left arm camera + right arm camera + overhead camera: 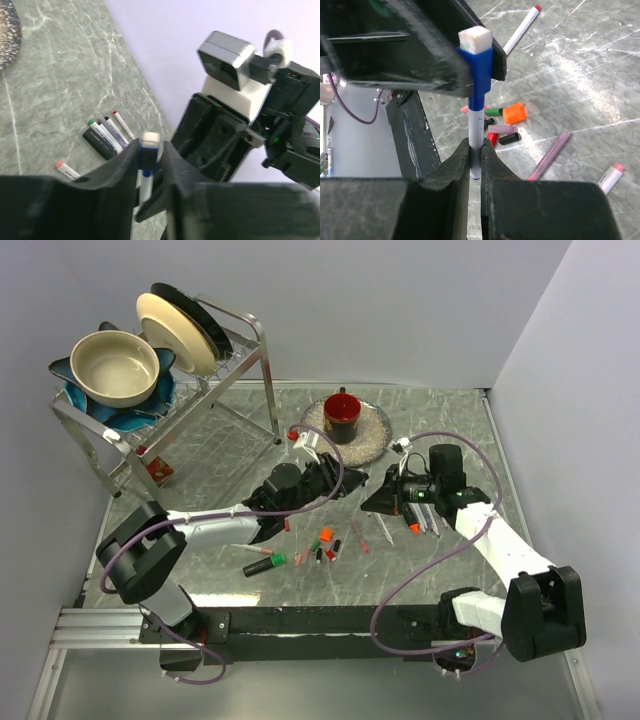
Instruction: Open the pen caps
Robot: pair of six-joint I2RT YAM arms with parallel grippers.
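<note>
The right pincer (476, 161) is clamping almost fully shut on the lower body of a slim white pen (475, 127), holding it upright at the lower middle of the right wrist view; the blue cap (480, 67), seated on the pen's top end, is sitting between the fingers of the left pincer (150, 162), which is gripping it at a narrow opening in the centre of the left wrist view; in the top view both pincers are meeting above the middle of the counter (220, 455); loose caps (326, 536), orange, green, red and black, are lying close together on the counter just below that meeting point; a row of pens (107, 132) is lying side by side at the left of the left wrist view.
</note>
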